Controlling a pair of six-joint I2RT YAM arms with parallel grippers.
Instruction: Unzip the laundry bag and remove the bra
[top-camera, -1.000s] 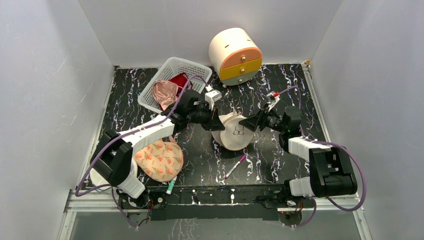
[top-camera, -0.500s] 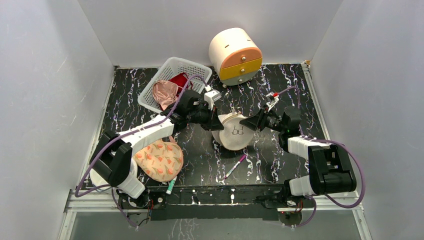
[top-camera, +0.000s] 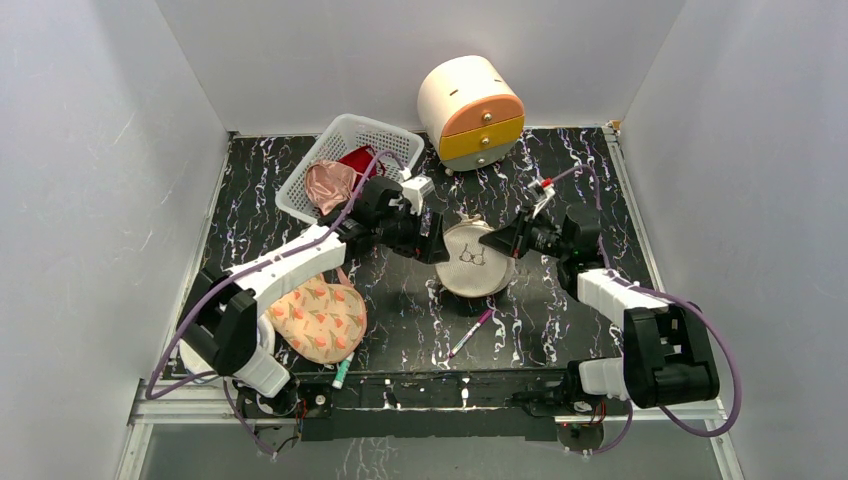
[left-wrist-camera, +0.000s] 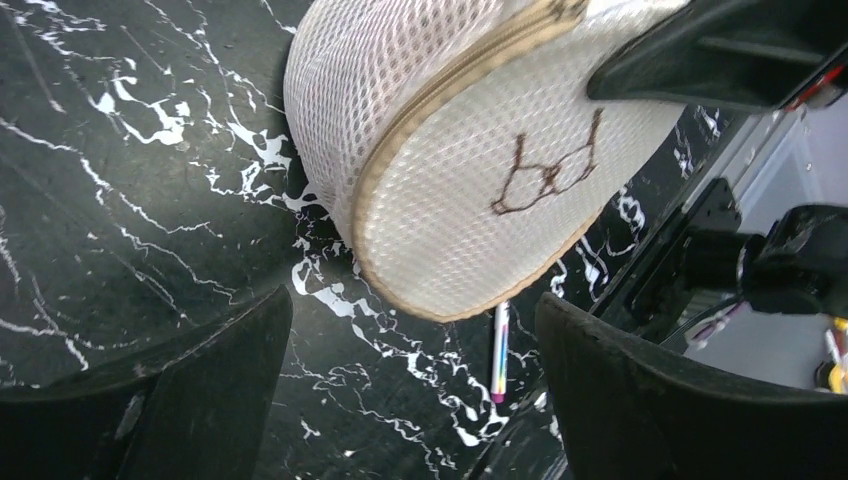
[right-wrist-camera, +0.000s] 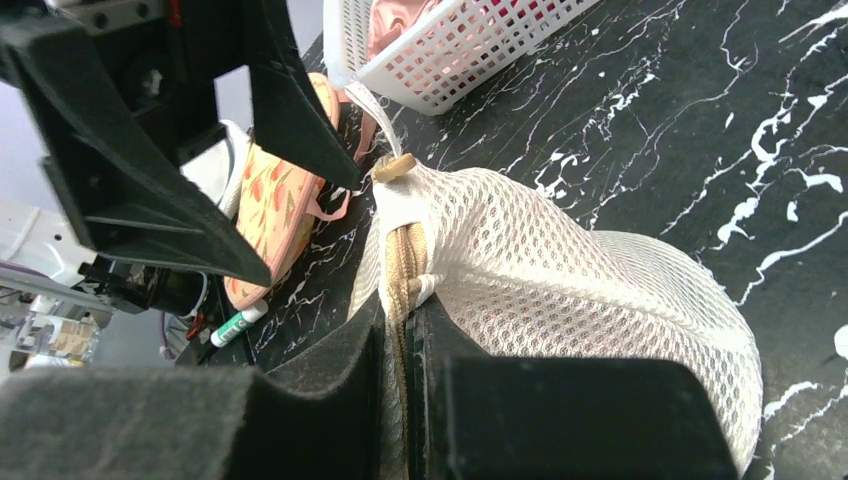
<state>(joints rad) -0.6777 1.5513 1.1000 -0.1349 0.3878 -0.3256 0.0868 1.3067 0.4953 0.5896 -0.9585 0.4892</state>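
Observation:
The laundry bag (top-camera: 475, 260) is a round white mesh drum with a beige zip rim and a dark bra outline on its flat face. It is tipped up on its edge at mid-table. My right gripper (top-camera: 497, 242) is shut on its zip seam (right-wrist-camera: 402, 290), the beige zip pinched between the pads. My left gripper (top-camera: 436, 240) stands open just left of the bag (left-wrist-camera: 470, 170), touching nothing, with its fingers (left-wrist-camera: 160, 400) spread over bare table. The bra itself lies at the front left.
A white lattice basket (top-camera: 345, 165) with pink and red cloth stands at the back left. Behind the bag stands a round drawer cabinet (top-camera: 472, 112). The peach floral padded bra (top-camera: 318, 320) lies front left, a pen (top-camera: 470, 333) in front of the bag, and a green-capped marker (top-camera: 341, 374) by the near edge.
My left gripper has let go of the bag and opened wide. My right gripper has shut on the zip seam. The bag shifted slightly toward the back right.

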